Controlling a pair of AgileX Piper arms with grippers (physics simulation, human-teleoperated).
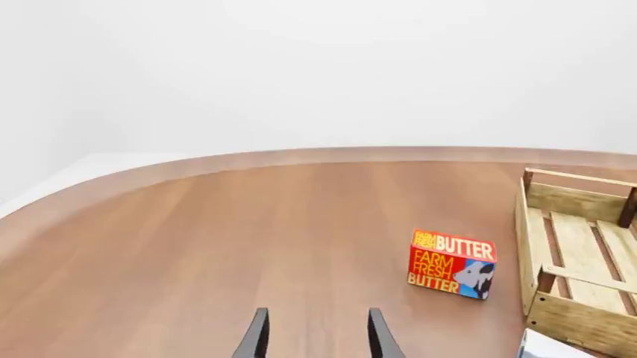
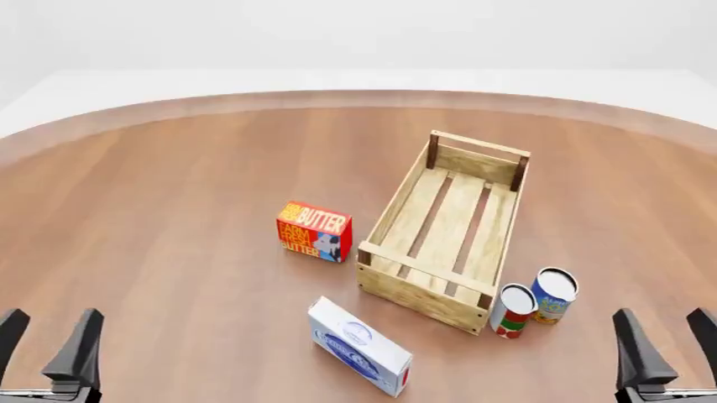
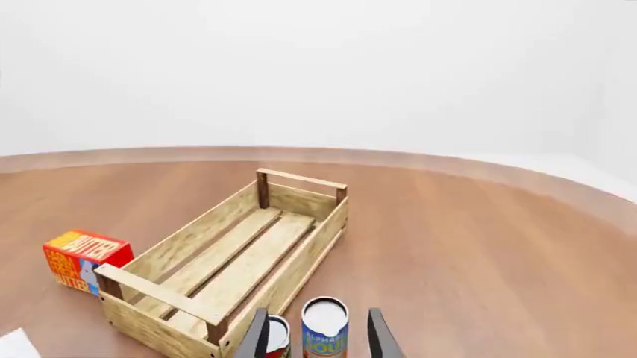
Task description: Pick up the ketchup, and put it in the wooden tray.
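Observation:
No ketchup shows in any view. The wooden tray (image 2: 388, 211) lies empty at the table's middle right, its long axis running away from me; it also shows as the tray (image 1: 541, 246) and the tray (image 3: 191, 237) in the wrist views. My left gripper (image 2: 45, 340) hovers open at the near left edge with nothing between its fingers, seen also as the left gripper (image 1: 318, 337). My right gripper (image 2: 663, 340) stands open at the near right, and in its wrist view the right gripper (image 3: 318, 337) points toward the tray's near end.
A red butter box (image 2: 315, 232) stands left of the tray. A white-and-blue box (image 2: 358, 346) lies in front of it. A short red-and-green can (image 2: 515, 311) and a blue can (image 2: 553, 295) stand at the tray's near right corner.

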